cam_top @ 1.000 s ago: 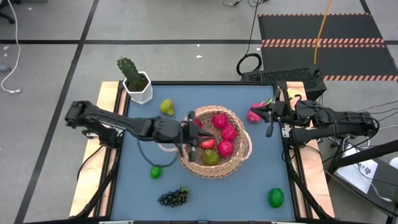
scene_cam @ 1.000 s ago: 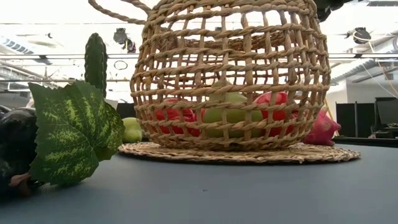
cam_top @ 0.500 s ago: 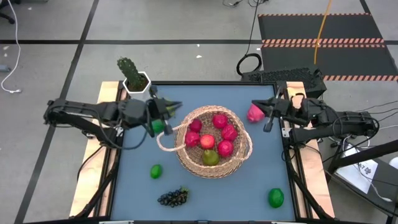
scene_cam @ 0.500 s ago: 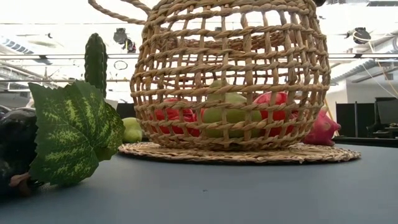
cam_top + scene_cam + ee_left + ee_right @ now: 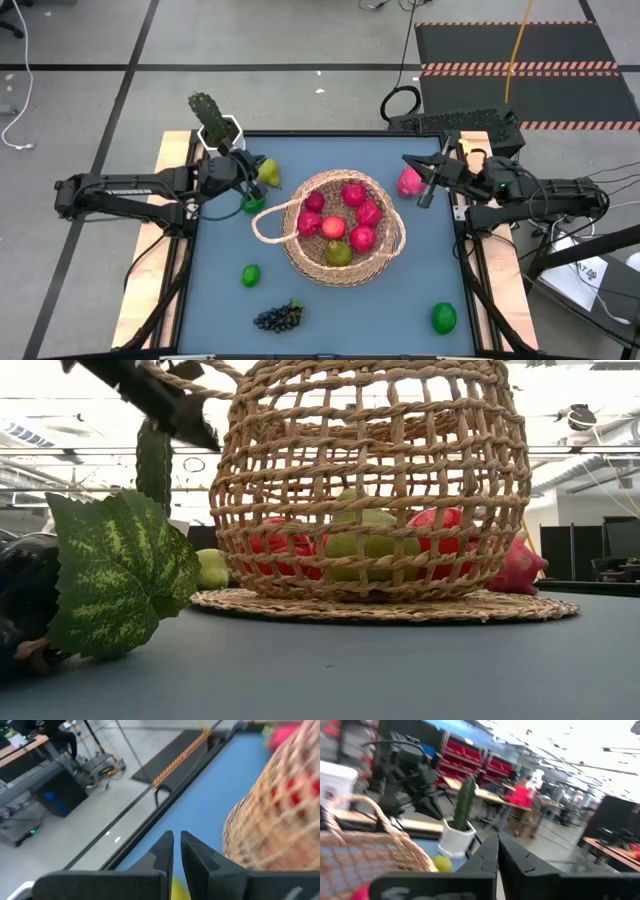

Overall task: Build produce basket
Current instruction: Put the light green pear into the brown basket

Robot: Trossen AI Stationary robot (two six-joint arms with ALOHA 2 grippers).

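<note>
The basket (image 5: 340, 228) stands at the centre of the blue surface (image 5: 420, 285) and contains red apples (image 5: 360, 213) and a pear (image 5: 338, 253). The left tool (image 5: 243, 168) hovers beside the yellow-green pear (image 5: 267, 172) near the potted cactus (image 5: 212, 122), fingers nearly together, empty. The right tool (image 5: 425, 178) sits beside the pink dragon fruit (image 5: 408, 182), fingers together, empty. Limes (image 5: 250, 275) and the grape bunch (image 5: 279, 317) lie outside the basket.

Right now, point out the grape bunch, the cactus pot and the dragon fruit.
grape bunch (image 5: 279, 318), high view, middle of the cluster
cactus pot (image 5: 224, 135), high view, white rim
dragon fruit (image 5: 408, 182), high view, pink body
</note>
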